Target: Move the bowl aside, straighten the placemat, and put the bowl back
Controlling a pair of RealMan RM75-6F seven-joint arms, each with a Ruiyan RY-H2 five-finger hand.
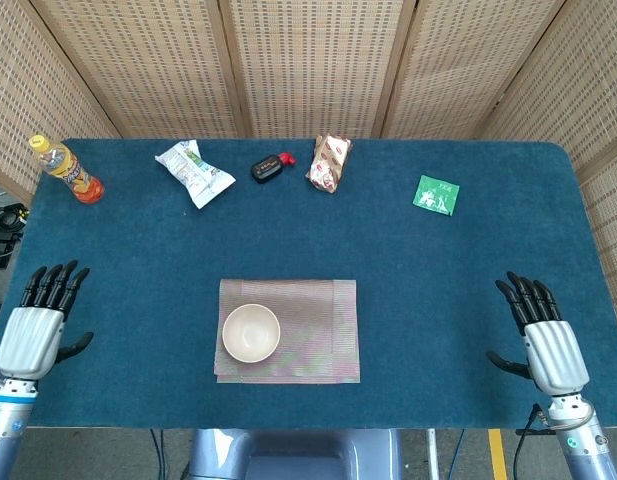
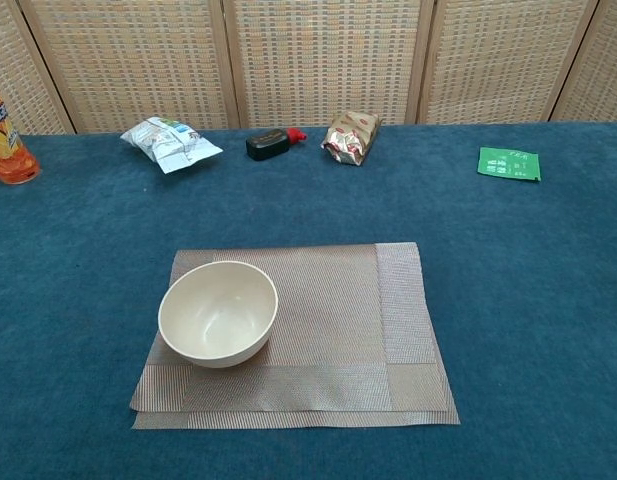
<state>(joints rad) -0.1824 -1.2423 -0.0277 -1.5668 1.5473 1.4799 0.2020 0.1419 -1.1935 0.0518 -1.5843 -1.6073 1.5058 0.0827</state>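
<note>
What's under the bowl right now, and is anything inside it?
The bowl sits on the left part of the placemat, which lies on the blue table. Its inside looks empty. The mat beneath its base is covered, so not visible.

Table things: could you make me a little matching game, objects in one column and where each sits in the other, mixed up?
Things:
1. bowl
2. orange drink bottle
3. green packet
4. left robot hand

Places:
A. far left corner of the table
B. left part of the placemat
C. near left table edge, holding nothing
D. far right, lying alone

Pairs: 1-B, 2-A, 3-D, 4-C
</note>
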